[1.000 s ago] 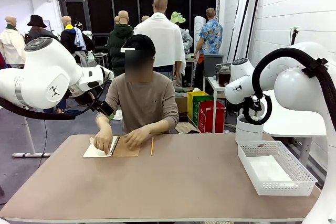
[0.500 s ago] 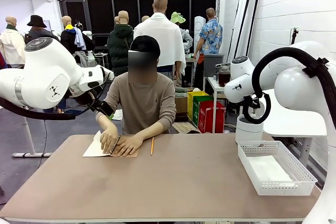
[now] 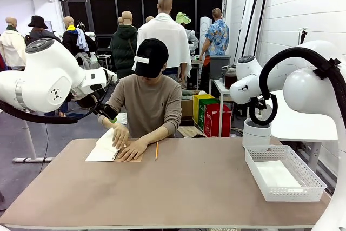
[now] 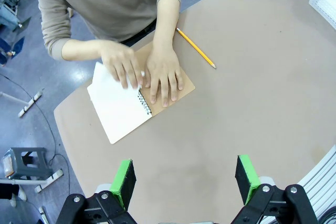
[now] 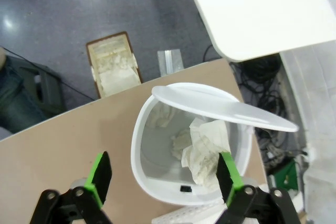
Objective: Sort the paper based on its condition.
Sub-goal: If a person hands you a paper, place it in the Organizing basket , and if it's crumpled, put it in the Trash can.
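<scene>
While both arms hang up off the table (image 3: 178, 187), neither gripper has anything in it. From the left wrist view the left gripper (image 4: 186, 179) has its green pads (image 4: 124, 180) spread wide apart, pointing down at bare brown tabletop on the robot's side. The right gripper (image 5: 163, 174) is just as wide open, hovering straight above a white bin (image 5: 157, 182) with a tilted swing lid (image 5: 220, 106); crumpled paper (image 5: 202, 153) is sitting inside the bin. In the front view that bin (image 3: 256, 133) stands near the right far corner of the table, just behind a white mesh basket (image 3: 303, 185) that has a flat white sheet (image 3: 275, 176) lying in it.

Farther across, the person has a kraft-cover spiral notebook (image 4: 128, 108) open in front of them. One hand (image 4: 164, 74) is pressed flat on the brown cover, fingers spread, and the other hand (image 4: 122, 65) is on the white page (image 4: 113, 95) right by the spiral, with the page's edge lifted. A yellow pencil (image 4: 196, 48) lies just beside the notebook, not touching it.

Can't make out any readable writing or labels on the paper, bin or basket.
</scene>
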{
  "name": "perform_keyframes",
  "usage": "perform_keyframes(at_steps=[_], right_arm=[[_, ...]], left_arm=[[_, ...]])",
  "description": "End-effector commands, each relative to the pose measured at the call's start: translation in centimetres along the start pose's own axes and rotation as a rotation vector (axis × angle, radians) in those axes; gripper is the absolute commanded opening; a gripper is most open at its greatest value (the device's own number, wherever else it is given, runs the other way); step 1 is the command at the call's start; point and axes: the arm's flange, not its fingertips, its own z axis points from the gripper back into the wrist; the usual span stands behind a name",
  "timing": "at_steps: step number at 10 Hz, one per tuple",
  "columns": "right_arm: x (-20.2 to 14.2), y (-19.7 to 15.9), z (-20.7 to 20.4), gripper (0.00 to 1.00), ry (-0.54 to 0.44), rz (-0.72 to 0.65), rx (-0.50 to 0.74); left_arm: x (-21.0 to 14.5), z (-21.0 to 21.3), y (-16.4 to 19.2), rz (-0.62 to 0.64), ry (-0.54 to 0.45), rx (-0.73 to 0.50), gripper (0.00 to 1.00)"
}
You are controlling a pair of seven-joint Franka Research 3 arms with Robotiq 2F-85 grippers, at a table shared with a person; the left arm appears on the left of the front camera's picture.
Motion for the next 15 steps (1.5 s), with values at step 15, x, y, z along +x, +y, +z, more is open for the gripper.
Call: perform_keyframes(at_steps=[15], right_arm=[[-1.7,0.8,-1.0,1.0,0.141,0.093,0.217]], left_arm=[[0.0,0.0,0.0,0.002,0.0,0.0,1.0]])
